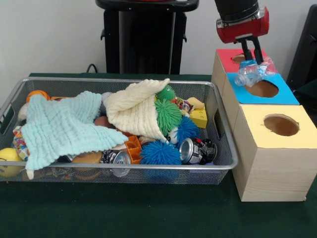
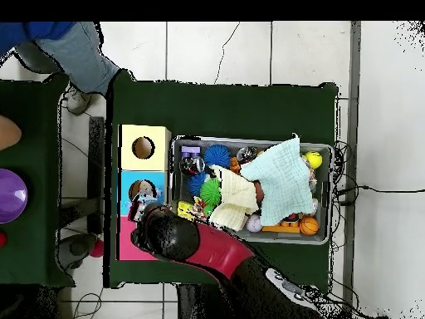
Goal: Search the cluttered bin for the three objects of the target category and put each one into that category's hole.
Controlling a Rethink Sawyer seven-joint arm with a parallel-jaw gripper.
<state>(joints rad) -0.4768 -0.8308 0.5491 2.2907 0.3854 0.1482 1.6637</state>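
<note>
The silver wire-mesh bin (image 1: 225, 163) sits on the green table, full of clutter; it also shows in the overhead view (image 2: 324, 149). My gripper (image 1: 253, 62) hangs over the wooden boxes at the right and is shut on a see-through crushed plastic bottle. The bottle hangs just above the blue-topped box's hole (image 1: 263, 89), near the red-topped box (image 1: 225, 58). In the overhead view the gripper (image 2: 147, 199) and bottle (image 2: 146, 196) are over the blue box (image 2: 129, 180). No film bags show in the bin.
A yellow-topped box (image 1: 281, 125) stands nearest the camera. The bin holds a pale blue knitted cloth (image 1: 62, 130), a cream cloth (image 1: 134, 110), spiky balls (image 1: 159, 152), cans (image 1: 197, 150) and a yellow ball (image 1: 9, 161). A person's leg (image 2: 79, 58) shows at the overhead view's top left.
</note>
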